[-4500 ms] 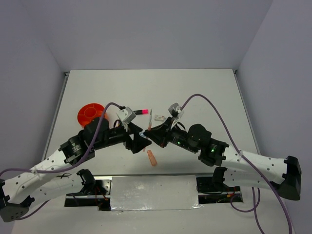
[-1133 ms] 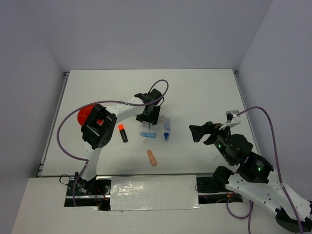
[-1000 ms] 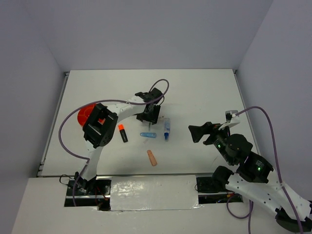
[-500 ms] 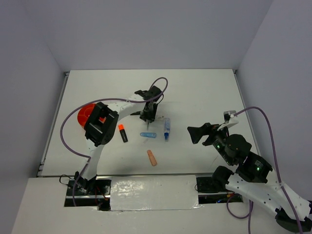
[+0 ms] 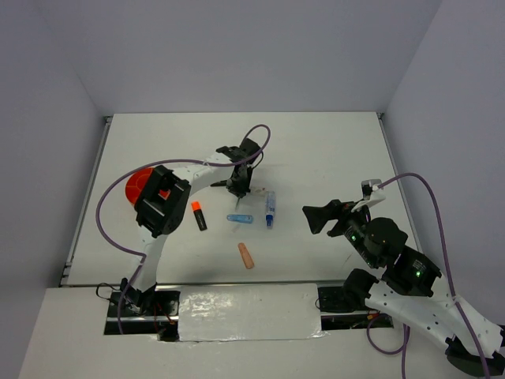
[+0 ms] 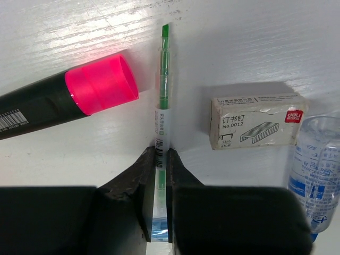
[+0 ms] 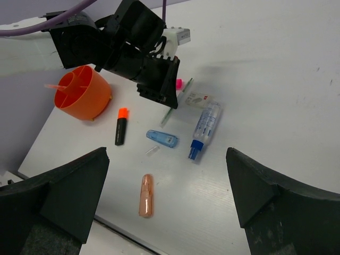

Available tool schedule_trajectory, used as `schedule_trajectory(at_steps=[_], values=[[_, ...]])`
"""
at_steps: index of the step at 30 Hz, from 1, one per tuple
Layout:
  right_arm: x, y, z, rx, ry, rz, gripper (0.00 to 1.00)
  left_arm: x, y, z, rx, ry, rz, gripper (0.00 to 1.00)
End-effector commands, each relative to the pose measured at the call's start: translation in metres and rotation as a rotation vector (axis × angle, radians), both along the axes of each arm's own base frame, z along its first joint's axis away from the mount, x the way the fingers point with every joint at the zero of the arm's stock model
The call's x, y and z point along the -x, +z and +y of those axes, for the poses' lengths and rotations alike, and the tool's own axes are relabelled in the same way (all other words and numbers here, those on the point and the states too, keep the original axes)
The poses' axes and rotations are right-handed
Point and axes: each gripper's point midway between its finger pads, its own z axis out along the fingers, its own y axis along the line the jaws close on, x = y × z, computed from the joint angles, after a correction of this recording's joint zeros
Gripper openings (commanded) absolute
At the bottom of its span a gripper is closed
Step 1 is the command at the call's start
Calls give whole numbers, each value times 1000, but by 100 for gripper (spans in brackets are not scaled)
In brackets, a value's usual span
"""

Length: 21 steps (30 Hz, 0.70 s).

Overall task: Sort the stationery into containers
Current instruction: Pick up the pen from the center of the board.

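So the left gripper [image 6: 158, 159] is pinched narrow around the middle of the thin green pen [image 6: 163, 90], one finger on each side, and the far half of the pen points straight away from it, looking flat on the tabletop [image 5: 331, 150]. The pink-capped highlighter [image 6: 101, 85] lies just to the pen's left, and the small white box of staples [image 6: 257, 121] is just to its right with a clear blue-capped bottle [image 6: 319, 159] beside that. The orange tub [image 7: 84, 93] sits well off to the left, apart from all this. The right gripper [image 7: 167, 154] hangs spread wide over the right side, holding nothing. The tabletop is plain white, boxed in by pale grey walls [image 5: 237, 55]. Compared with a second ago, the left gripper's fingers have closed from wide onto the pen, while the right arm has barely moved.
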Motion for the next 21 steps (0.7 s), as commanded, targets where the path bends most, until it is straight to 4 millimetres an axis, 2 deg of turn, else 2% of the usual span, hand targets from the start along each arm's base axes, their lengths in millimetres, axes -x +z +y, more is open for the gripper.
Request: schedule_trajectory(at_steps=[1, 5, 6, 8, 9, 11, 12, 13, 14, 15, 16, 17, 18, 19, 20, 21], values=[[0, 9, 1, -30, 7, -31, 98, 9, -10, 0, 16, -23, 40, 0], [-2, 5, 6, -27, 16, -24, 98, 4, 31, -1, 69, -2, -48, 0], [-3, 6, 7, -32, 17, -26, 98, 0, 59, 0, 98, 5, -113, 0], [-4, 5, 11, -36, 21, -24, 98, -5, 91, 3, 125, 27, -199, 0], [-6, 5, 13, -52, 18, -21, 98, -7, 121, 9, 148, 48, -274, 0], [-10, 0, 18, -56, 10, 5, 96, -5, 147, 19, 156, 77, -341, 0], [-13, -3, 20, -59, -1, 23, 95, -1, 174, 27, 178, 91, -402, 0], [-15, -8, 25, -53, -4, 49, 93, 1, 187, 34, 179, 113, -434, 0], [-21, -19, 35, -46, -10, 110, 93, 11, 186, 46, 158, 135, -427, 0], [-24, -27, 41, -43, -15, 144, 93, 19, 212, 62, 161, 171, -493, 0], [-27, -34, 48, -40, -19, 175, 93, 27, 220, 73, 156, 194, -514, 0], [-32, -53, 60, -38, -39, 246, 92, 40, 213, 85, 131, 200, -504, 0], [-34, -58, 70, -54, -56, 257, 91, 54, 238, 98, 164, 209, -562, 0], [-35, -66, 77, -55, -70, 277, 91, 64, 244, 107, 164, 208, -575, 0], [-39, -84, 88, -48, -102, 329, 91, 79, 237, 117, 128, 179, -547, 0], [-44, -88, 91, -47, -150, 331, 90, 94, 250, 127, 146, 165, -566, 0]])
